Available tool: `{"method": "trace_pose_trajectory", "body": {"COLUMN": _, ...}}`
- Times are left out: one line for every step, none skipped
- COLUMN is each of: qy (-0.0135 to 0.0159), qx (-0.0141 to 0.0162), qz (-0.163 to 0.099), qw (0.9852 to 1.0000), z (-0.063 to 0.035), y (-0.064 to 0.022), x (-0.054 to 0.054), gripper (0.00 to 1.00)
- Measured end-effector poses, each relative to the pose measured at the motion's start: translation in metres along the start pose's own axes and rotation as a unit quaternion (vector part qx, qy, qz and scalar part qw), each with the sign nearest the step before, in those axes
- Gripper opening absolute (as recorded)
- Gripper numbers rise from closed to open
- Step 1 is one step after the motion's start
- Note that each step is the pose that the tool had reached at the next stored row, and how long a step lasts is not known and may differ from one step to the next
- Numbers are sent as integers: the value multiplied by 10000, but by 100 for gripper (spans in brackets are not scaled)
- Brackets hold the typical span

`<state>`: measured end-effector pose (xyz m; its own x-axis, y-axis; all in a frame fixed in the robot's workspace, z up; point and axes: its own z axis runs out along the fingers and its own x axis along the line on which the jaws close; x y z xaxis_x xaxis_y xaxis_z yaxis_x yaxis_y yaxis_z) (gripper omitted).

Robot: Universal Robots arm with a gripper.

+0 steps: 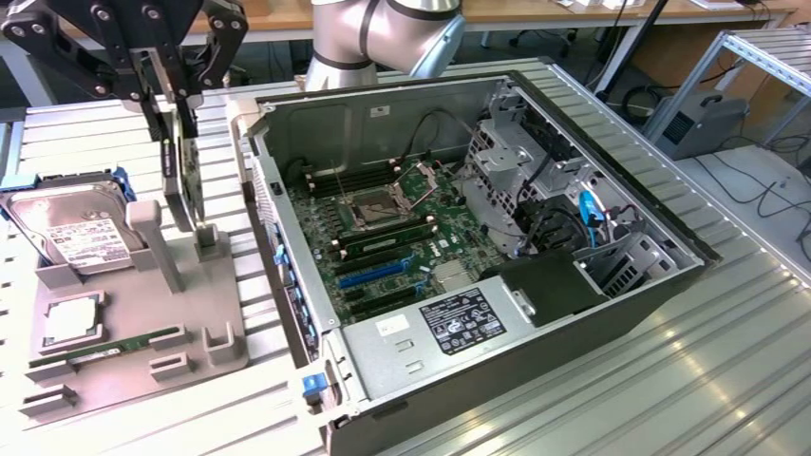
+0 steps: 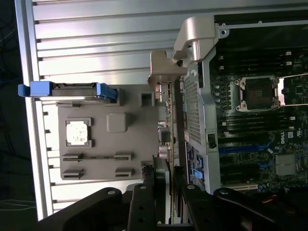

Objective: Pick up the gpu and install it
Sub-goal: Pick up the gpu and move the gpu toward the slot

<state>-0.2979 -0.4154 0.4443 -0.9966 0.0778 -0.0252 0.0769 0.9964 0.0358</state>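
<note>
Your hand hangs at about eleven o'clock in the exterior view. The arm's grey-and-silver joint sits near twelve o'clock, off toward three o'clock from the hand. The hand points straight down. Its black linkage fingers are drawn in from both sides and closed onto the flat faces of the gpu. The card stands edge-on between them and reaches toward six o'clock below the tips. In the wrist view your hand shows the same grip, with a black finger on each side of the gpu, pressed against its thin edge-on body.
</note>
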Motion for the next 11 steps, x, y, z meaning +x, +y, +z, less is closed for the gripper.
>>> {"method": "trace_pose_trajectory", "body": {"qy": 0, "qx": 0, "qz": 0, "qw": 10000, "z": 0, "y": 1, "x": -7, "gripper": 27}}
{"method": "trace_pose_trajectory", "body": {"qy": 0, "qx": 0, "qz": 0, "qw": 10000, "z": 0, "y": 1, "x": -13, "gripper": 27}}
{"method": "trace_pose_trajectory", "body": {"qy": 0, "qx": 0, "qz": 0, "qw": 10000, "z": 0, "y": 1, "x": -17, "gripper": 27}}
{"method": "trace_pose_trajectory", "body": {"qy": 0, "qx": 1, "qz": 0, "qw": 10000, "z": 0, "y": 2, "x": -22, "gripper": 27}}
{"method": "trace_pose_trajectory", "body": {"qy": 0, "qx": 0, "qz": 0, "qw": 10000, "z": 1, "y": 2, "x": -25, "gripper": 27}}
{"method": "trace_pose_trajectory", "body": {"qy": 0, "qx": 1, "qz": 0, "qw": 10000, "z": 1, "y": 2, "x": -30, "gripper": 27}}
{"method": "trace_pose_trajectory", "body": {"qy": 0, "qx": 1, "qz": 0, "qw": 10000, "z": 1, "y": 3, "x": -35, "gripper": 27}}
{"method": "trace_pose_trajectory", "body": {"qy": 0, "qx": 1, "qz": 0, "qw": 10000, "z": 1, "y": 3, "x": -41, "gripper": 27}}
{"method": "trace_pose_trajectory", "body": {"qy": 0, "qx": 2, "qz": 0, "qw": 10000, "z": 1, "y": 4, "x": -45, "gripper": 27}}
{"method": "trace_pose_trajectory", "body": {"qy": 0, "qx": 2, "qz": 0, "qw": 10000, "z": 1, "y": 4, "x": -48, "gripper": 27}}
{"method": "trace_pose_trajectory", "body": {"qy": 0, "qx": 2, "qz": 0, "qw": 10000, "z": 1, "y": 4, "x": -51, "gripper": 27}}
